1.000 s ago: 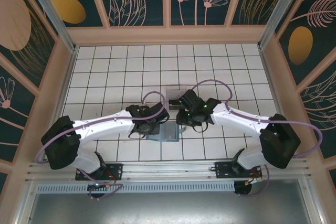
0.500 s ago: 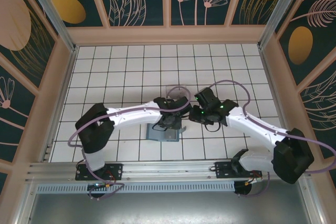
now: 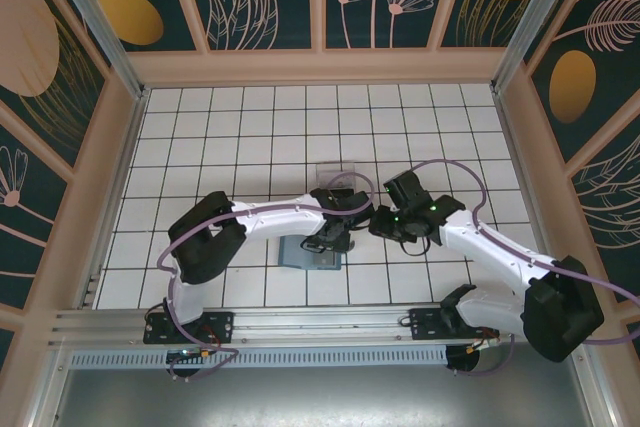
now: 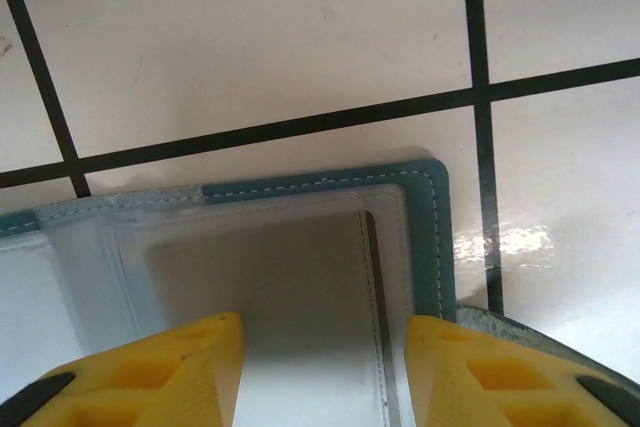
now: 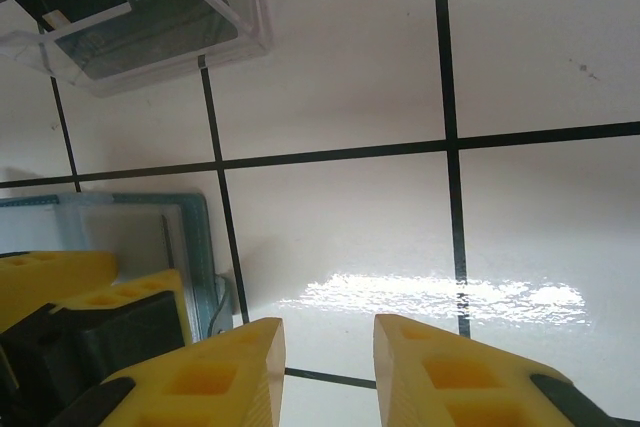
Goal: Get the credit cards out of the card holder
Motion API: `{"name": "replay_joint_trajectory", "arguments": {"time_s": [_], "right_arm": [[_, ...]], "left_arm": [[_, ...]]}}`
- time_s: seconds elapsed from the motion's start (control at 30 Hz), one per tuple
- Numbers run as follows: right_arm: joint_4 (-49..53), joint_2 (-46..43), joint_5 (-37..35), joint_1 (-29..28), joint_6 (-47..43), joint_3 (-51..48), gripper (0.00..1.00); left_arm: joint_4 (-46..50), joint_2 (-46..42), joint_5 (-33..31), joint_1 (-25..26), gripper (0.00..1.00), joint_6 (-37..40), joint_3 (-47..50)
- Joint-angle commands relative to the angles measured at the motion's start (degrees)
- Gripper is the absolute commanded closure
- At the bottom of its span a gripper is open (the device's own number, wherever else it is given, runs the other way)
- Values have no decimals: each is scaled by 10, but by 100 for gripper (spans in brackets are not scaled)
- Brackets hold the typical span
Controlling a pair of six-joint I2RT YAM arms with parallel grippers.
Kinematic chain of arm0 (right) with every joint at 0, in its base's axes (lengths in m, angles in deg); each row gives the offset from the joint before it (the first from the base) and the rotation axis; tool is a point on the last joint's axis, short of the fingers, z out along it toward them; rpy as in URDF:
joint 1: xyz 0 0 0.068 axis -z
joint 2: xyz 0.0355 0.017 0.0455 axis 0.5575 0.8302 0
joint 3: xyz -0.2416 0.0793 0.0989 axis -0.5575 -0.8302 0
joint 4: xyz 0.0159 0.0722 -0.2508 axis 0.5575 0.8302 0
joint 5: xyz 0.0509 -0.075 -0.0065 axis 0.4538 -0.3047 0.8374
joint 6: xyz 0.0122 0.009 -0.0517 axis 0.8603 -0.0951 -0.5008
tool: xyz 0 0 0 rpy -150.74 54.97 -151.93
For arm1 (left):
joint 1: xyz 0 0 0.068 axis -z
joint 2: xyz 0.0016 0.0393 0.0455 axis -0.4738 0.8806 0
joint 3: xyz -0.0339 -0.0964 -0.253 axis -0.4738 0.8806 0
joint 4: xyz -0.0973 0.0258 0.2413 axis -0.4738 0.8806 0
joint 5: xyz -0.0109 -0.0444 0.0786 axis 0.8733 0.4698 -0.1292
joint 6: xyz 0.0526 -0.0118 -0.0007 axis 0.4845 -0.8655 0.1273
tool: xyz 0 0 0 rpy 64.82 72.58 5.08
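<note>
Closest to me, the 2 arms reach in from the near edge and meet over the middle of the white tiled table (image 3: 220, 137). The card holder (image 3: 300, 257) lies open and flat on the tiles, a little left of centre, teal rim up and clear pockets showing. The left gripper (image 4: 322, 352) hovers right over its right-hand half, jaws released. Its 2 yellow fingers (image 4: 170, 367) stand well apart on either side of a pocket seam, with nothing pinched between them. There's a thin dark line beside that seam, and I cannot tell whether it's the edge of 1 of the credit cards. Just to the right, the right gripper (image 5: 330, 347) hangs over bare tile beside the holder's edge. Its jaws are loose too, with a narrow gap and only glossy tile showing through it. Farther back, 1 clear plastic box (image 5: 150, 17) sits on the tiles beyond the holder. Something dark lies inside it, too murky to name.
</note>
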Motion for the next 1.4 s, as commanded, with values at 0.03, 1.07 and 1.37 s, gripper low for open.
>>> {"name": "replay_joint_trajectory", "arguments": {"time_s": [0.03, 1.07, 1.37], "right_arm": [[-9, -14, 10, 6, -13, -15, 70], [-10, 5, 9, -5, 9, 6, 70], [-14, 35, 0, -28, 18, 31, 70]], "left_arm": [[7, 14, 5, 4, 54, -7, 17], [46, -77, -61, 3, 71, -12, 44], [72, -137, -85, -1, 71, -22, 78]]}}
